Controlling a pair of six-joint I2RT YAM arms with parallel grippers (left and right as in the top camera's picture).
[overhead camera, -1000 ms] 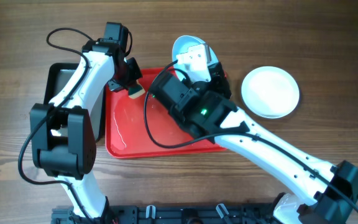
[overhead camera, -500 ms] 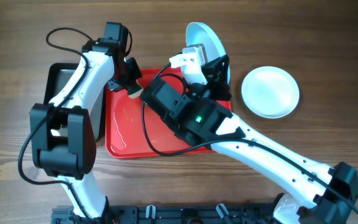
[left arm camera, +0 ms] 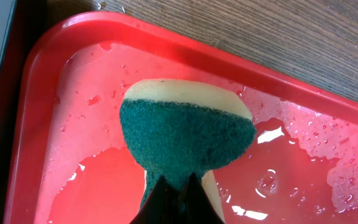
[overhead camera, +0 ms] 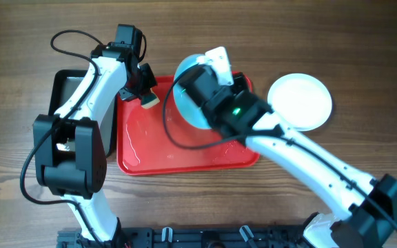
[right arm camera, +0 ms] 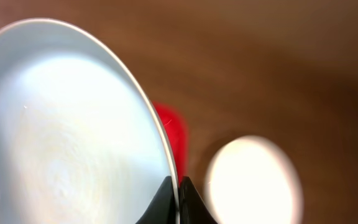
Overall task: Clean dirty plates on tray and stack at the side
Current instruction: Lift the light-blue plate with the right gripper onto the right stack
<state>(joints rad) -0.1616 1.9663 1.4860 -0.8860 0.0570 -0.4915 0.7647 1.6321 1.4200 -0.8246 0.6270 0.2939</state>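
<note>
The lifted plate (right arm camera: 73,124) is tipped on edge above the far half of the tray (overhead camera: 185,165), its hollow face turned toward the left arm. The right tool (right arm camera: 178,199) is pinched on its rim, one finger on each face. In the right wrist view the face is glossy with a faint cloudy film; I cannot tell whether that is dirt or water. The tray floor is wet, with beads and streaks of water, and no other plate shows on the part the arm leaves uncovered. The side plate (overhead camera: 300,102) lies flat on the bench (overhead camera: 364,55), just beyond the tray's right end; whether another plate sits under it cannot be told. At the tray's far left corner the left tool (left arm camera: 178,193) is clamped on a sponge (left arm camera: 185,140), green scouring face outward and yellow foam behind, held just over the wet floor and apart from the lifted plate. A dark pan (overhead camera: 64,89) sits beside the tray's left edge. This looks like the putting-down step, the plate on the move and clear of the sponge. The next move likely calls for closing the gap between sponge and plate face, while the right grip resists the push so the slick rim does not slip.
</note>
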